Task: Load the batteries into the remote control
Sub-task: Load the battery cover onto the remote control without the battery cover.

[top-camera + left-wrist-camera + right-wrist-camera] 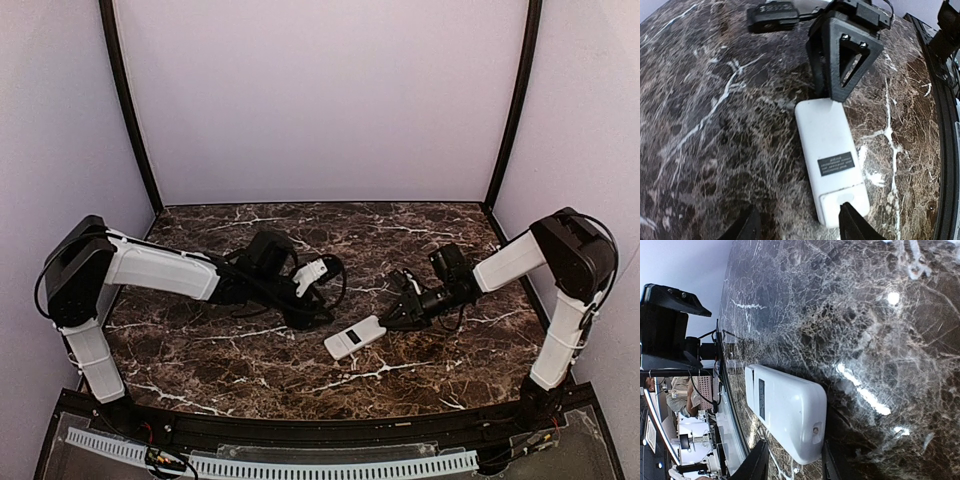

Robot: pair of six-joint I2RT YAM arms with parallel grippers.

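Observation:
The remote control (355, 337) lies white back up on the marble table (230, 350), between my two grippers. In the left wrist view its back (827, 150) carries a black label, and the battery cover end points toward my left gripper (797, 226). That gripper is open; its right finger (849, 220) overlaps the cover end and its left finger is far off to the side. My right gripper (792, 465) straddles the opposite, rounded end of the remote (785, 412), jaws open with a gap on one side. The batteries are out of view.
A black rail (300, 432) runs along the table's near edge. Pale walls close in the back and both sides. The right gripper's black triangular finger (847, 65) stands at the remote's far end in the left wrist view.

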